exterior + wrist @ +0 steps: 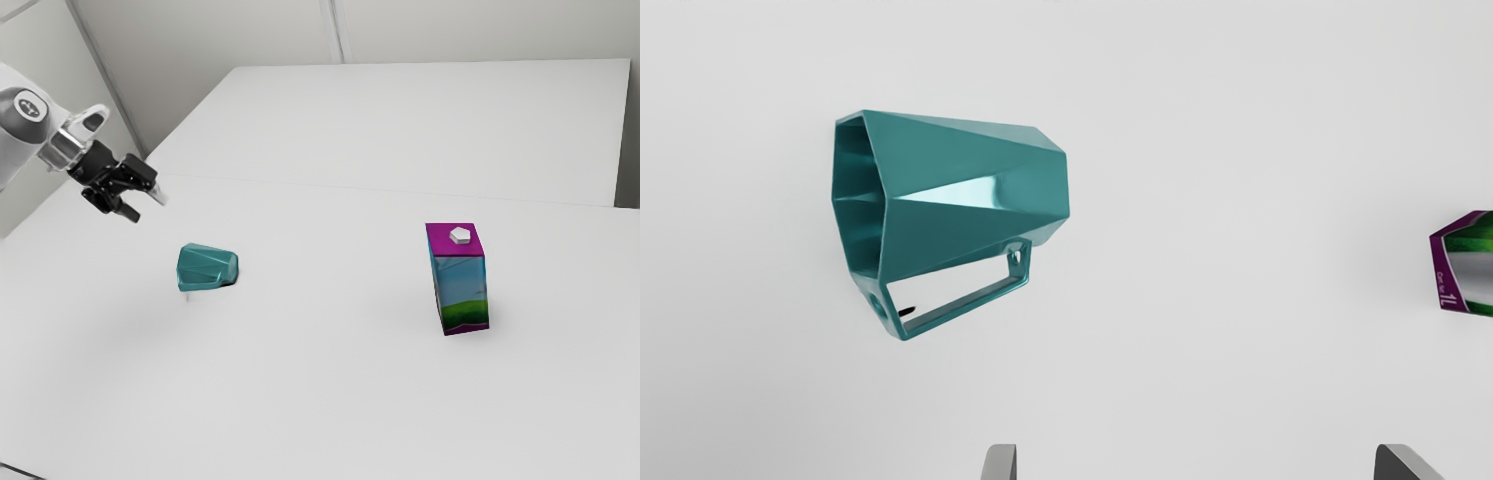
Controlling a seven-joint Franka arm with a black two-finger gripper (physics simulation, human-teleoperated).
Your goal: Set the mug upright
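Below the gripper (148, 207), tipped mug (966, 193).

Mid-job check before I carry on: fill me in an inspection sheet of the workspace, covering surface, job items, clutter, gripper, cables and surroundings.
Surface: white table; small dark mark seen through the mug's handle opening, nature unclear.
Job's things: teal mug lying on its side, mouth facing away from the carton; handle attached. Not yet upright.
Clutter: one carton, standing, well apart from the mug.
Gripper: open, holding nothing, above the table, clear of the mug.
Cables: thin dark line at the exterior view's lower left corner; cannot tell whether it is a cable.
Surroundings: pale walls behind the table.
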